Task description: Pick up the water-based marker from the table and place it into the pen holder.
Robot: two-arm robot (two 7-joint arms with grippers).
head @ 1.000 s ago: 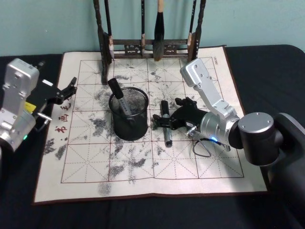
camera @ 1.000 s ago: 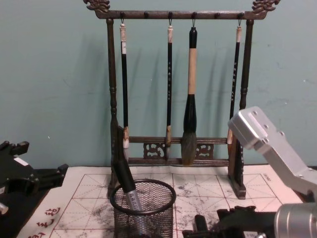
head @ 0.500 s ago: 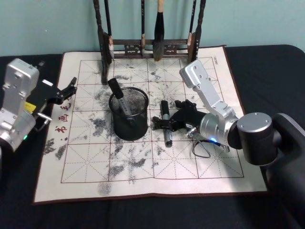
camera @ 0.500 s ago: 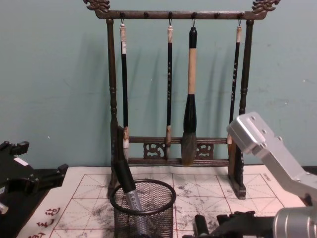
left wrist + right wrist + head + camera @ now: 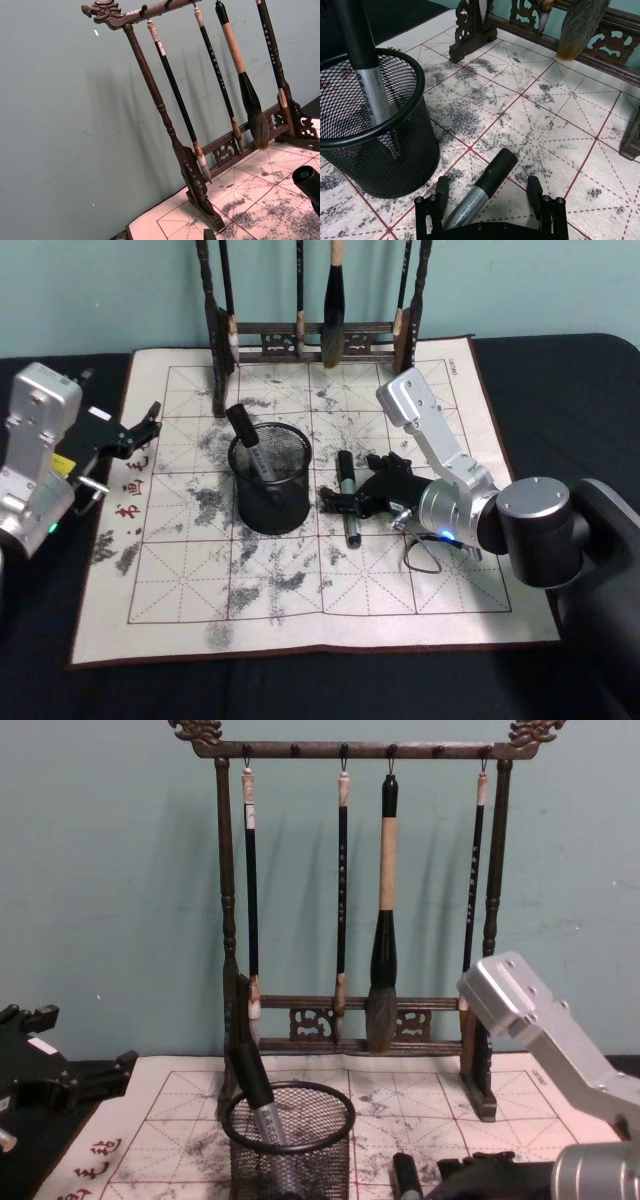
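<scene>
As the marker [image 5: 476, 199] lies between the spread jaws of the right gripper [image 5: 487, 184], these should be closed squarely on its barrel before lifting; left gripper [image 5: 143, 428] parked aside.

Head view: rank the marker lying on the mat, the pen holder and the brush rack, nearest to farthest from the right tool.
1. Marker: lies between the fingers of the right tool.
2. Pen holder: just left of the marker.
3. Brush rack: at the far edge of the mat.
</scene>
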